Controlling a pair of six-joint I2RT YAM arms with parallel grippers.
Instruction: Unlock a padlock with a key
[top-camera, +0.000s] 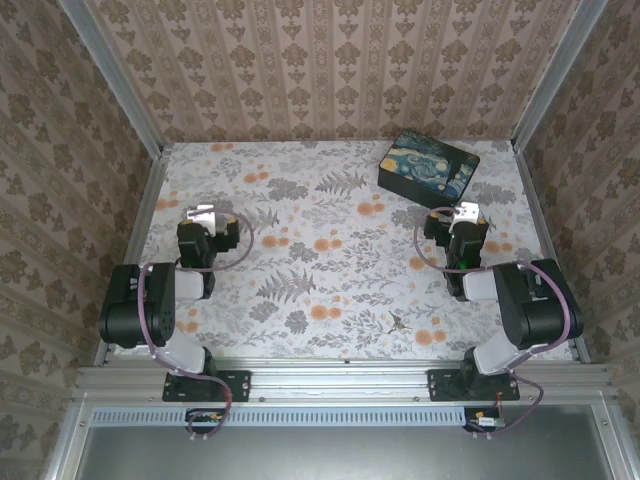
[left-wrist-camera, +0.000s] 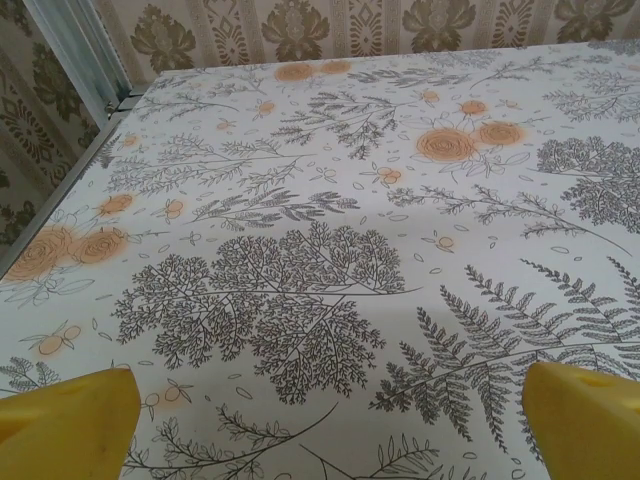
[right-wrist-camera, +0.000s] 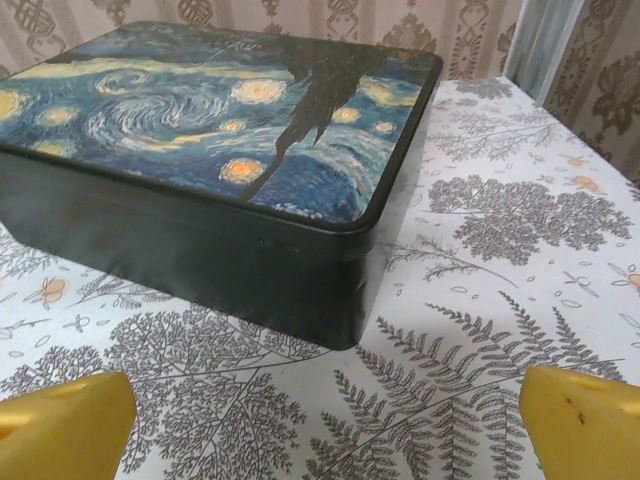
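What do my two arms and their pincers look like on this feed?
Both the left arm and right arm are black, blocky links with pale grey joint housings and a purplish cable looped alongside each. A white block sits at each wrist. The left pincer and right pincer have yellow, rounded fingertips.

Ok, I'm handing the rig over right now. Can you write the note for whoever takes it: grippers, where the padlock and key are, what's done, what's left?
The left gripper is open and empty, over the bare table on the left side.
The right gripper is open and empty, facing the painted box at the far right.
The padlock is probably the tiny dark speck near the table's front edge, left of the right arm's base. It is too small to tell apart from the key.
Done: nothing gripped.
Left: pick up both, insert the key, turn it, free the shackle.
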